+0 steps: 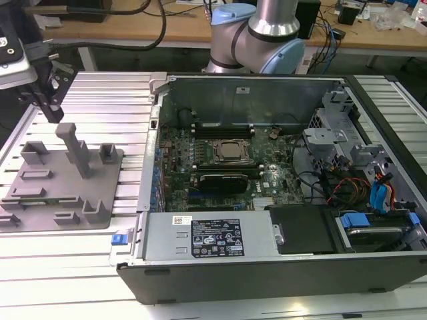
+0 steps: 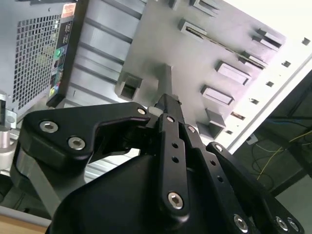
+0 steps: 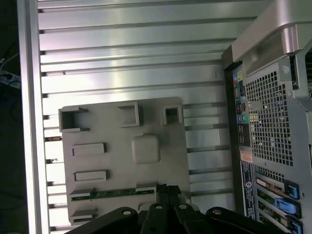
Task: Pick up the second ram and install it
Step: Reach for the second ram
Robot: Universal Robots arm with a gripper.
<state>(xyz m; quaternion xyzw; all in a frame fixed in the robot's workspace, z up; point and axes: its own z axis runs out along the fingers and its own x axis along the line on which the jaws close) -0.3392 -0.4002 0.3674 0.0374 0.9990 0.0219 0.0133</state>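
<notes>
The second ram, a slim green stick, lies on edge in a slot of the grey fixture plate in the first wrist view. My gripper hangs above the plate with its black fingers together and nothing between them; their tips sit just past one end of the stick. In the exterior view the gripper is high over the far edge of the fixture plate, left of the open computer case. In the second wrist view the gripper points down at the plate's tall post.
The motherboard lies inside the case, with the silver CPU socket between dark memory slots. A long black card sits below the socket. Grey blocks and a tall post rise from the plate. Ribbed aluminium table surrounds everything.
</notes>
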